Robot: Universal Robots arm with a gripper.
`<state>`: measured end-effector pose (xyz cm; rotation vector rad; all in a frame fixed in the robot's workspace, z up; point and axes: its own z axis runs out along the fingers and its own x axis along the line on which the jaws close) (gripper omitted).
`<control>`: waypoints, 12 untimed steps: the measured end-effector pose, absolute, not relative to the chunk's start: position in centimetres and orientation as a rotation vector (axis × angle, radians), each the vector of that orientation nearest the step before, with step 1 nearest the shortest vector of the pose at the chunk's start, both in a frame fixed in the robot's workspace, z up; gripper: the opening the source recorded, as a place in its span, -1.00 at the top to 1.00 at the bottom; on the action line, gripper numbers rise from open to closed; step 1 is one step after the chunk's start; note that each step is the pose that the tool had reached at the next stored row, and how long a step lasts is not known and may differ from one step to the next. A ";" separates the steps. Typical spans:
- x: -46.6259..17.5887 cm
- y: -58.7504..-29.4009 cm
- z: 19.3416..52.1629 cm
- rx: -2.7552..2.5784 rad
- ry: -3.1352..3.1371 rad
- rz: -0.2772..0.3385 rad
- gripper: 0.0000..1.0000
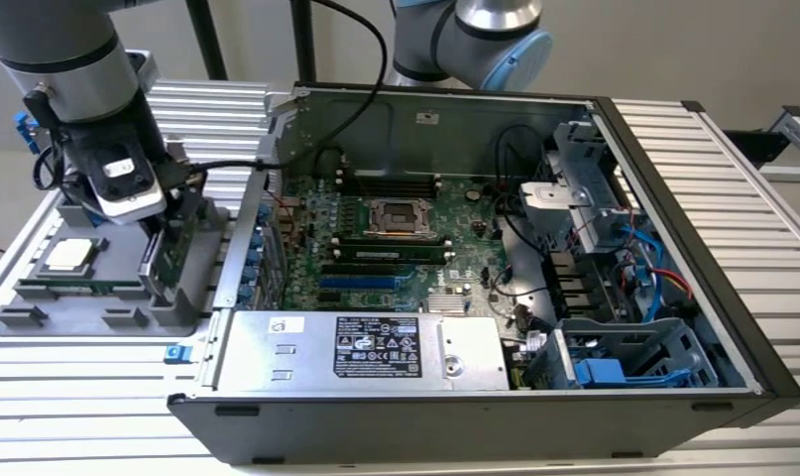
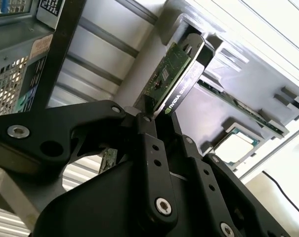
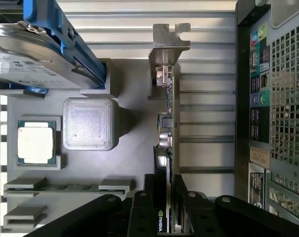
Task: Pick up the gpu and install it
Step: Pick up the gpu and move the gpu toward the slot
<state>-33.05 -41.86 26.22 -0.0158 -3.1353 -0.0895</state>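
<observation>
Black metal two-fingered gripper [image 3: 165,200] sits closest to the lens in both wrist views, its fingers pressed against the two faces of the gpu [image 3: 167,123], a flat rectangular card with green circuit board on one side and black cooler shroud on the other; the pinch falls on the upper edge, well along the card from its silver metal bracket [image 3: 170,42]; the gpu stands on edge in a slot of the grey moulded plastic tray [image 3: 134,153], on the tray's side nearest the open black computer case [image 1: 506,426]; elsewhere in the tray lie a silver hard drive with blue rails [image 3: 30,64], a square processor chip [image 3: 35,142] and a thin green memory stick [image 3: 65,187], all apart from the card. By my judgement the card is light and stiff yet fragile; the board face carries small parts, and the smooth shroud may slip; the upper edge, gripped across shroud and board, looks the sound place to hold, clear of the contacts down in the tray's slot.
</observation>
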 end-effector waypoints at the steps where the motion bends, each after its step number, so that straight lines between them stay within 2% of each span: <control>1: -33.0 -41.9 26.3 -0.015 -3.135 -0.090 1.00; 12: -33.0 -41.9 27.1 -0.014 -3.135 -0.090 1.00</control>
